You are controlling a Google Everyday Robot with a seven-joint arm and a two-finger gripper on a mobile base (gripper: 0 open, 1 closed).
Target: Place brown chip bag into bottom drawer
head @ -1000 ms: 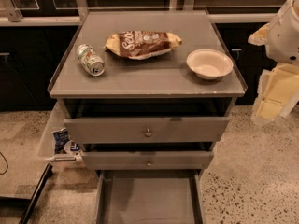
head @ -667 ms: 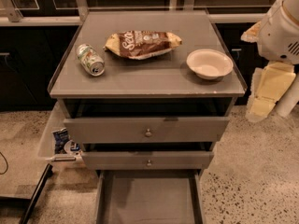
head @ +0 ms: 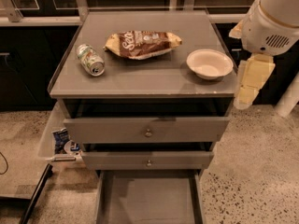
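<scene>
The brown chip bag (head: 142, 43) lies flat near the back middle of the grey cabinet top (head: 140, 76), white lettering facing up. The bottom drawer (head: 148, 199) is pulled out at the lower edge of the view, and its grey floor is bare. My gripper (head: 246, 85) hangs cream-coloured under the white arm housing (head: 273, 17), off the cabinet's right edge. It is beside the white bowl and well to the right of the bag. It holds nothing that I can see.
A green-and-silver soda can (head: 90, 59) lies on its side left of the bag. A white bowl (head: 209, 63) stands at the right of the top. The two knobbed drawers (head: 147, 130) (head: 148, 160) stand slightly pulled out. A clear bin with a blue-white packet (head: 60, 139) hangs at the left.
My arm and gripper have moved left, closer to the cabinet's right edge. The bag, can, bowl and drawers have not moved.
</scene>
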